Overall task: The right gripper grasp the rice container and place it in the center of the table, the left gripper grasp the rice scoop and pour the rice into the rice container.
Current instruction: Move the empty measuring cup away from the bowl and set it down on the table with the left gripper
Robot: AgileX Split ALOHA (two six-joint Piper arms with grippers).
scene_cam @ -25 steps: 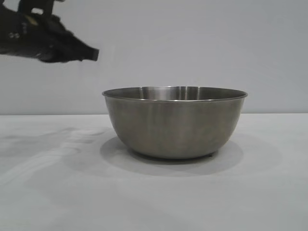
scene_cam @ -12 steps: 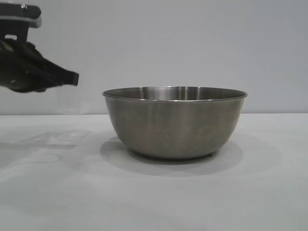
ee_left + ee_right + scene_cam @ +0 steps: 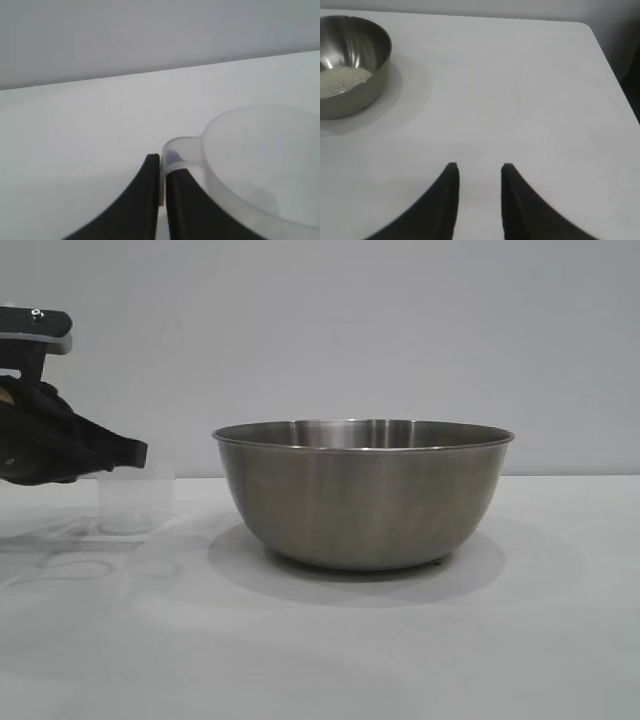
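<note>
the rice container (image 3: 363, 495) is sitting upright in the middle of the exterior frame on the white table (image 3: 320, 650), its rolled rim level and a soft shadow spreading beneath it; in the right wrist view the same bowl is appearing at the upper left corner, with a pale mass of rice (image 3: 342, 80) lying in its bottom; the left gripper (image 3: 135, 452) is reaching in from the left edge of the exterior frame, well left of the bowl, its jaws pinched together on the loop handle of the rice scoop (image 3: 135, 502); the clear cup is standing upright low at the left, on or just above the tabletop, which of the two being hard to tell; in the left wrist view the dark fingers (image 3: 145, 200) are closing tight at the handle by the cup's rim; the right gripper (image 3: 479, 172) is hovering over bare table at the lower centre of its own view, well apart from the bowl, its jaws standing apart and holding nothing.
</note>
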